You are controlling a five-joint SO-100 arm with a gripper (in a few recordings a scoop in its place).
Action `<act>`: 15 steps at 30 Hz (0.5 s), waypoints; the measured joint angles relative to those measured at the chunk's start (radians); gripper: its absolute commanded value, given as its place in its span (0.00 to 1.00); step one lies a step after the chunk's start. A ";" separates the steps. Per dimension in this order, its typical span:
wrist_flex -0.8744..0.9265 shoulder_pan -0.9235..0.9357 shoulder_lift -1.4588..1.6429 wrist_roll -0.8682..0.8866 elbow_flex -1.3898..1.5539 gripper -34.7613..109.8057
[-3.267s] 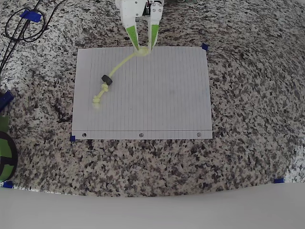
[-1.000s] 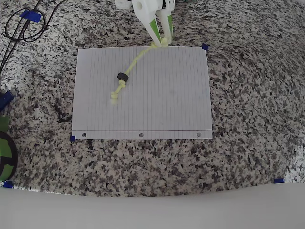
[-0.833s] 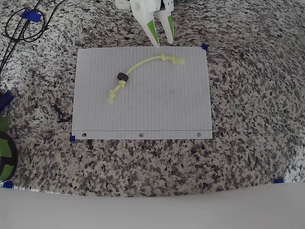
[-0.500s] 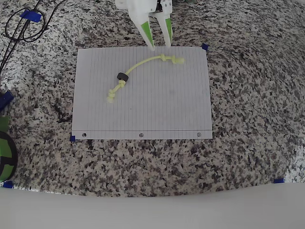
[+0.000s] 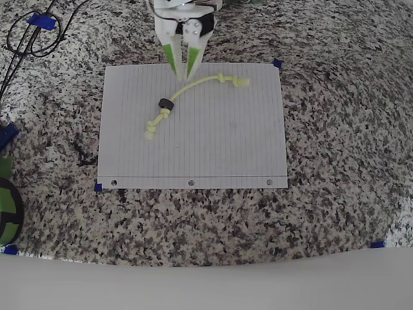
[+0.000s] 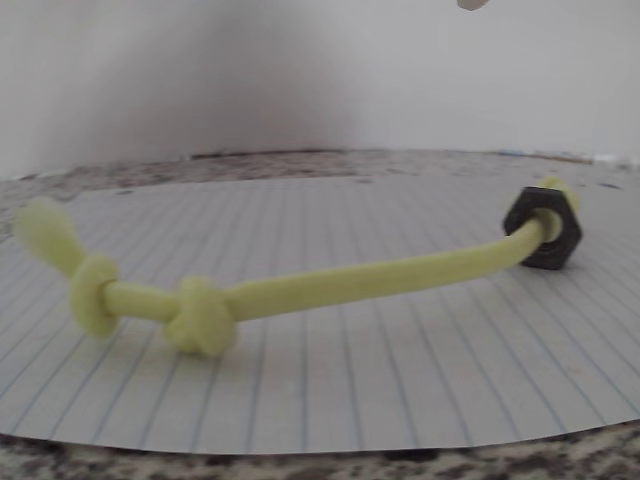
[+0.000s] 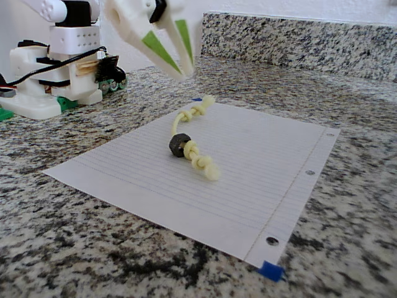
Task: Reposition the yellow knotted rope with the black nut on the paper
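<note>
The yellow knotted rope is laid in an arc across the upper middle of the paper, which is spread flat on the speckled granite desk. The black nut is threaded on the rope just beside the lower-left knot.

In the overhead view, the tool is seen over the top edge of the paper, its two green-faced fingers close together with a narrow gap between them; nothing is gripped, and the tips are placed near the rope's mid-span without visible contact. Blue tape tabs at the paper's corners and a coil of black cable at the upper left are shown in this view.

In the fixed view, the tool is shown raised clear above the paper, a height relation not readable from overhead. The white arm base is also shown here.

In the wrist view, the rope is seen at paper level: two knots close together at the left end, and the hexagonal outline of the nut at the right. The ruled lines of the paper are resolved.

No legible writing or brand marking is seen in any view.
</note>
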 measured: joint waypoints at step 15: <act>-0.075 0.095 -0.735 -0.410 -0.428 0.24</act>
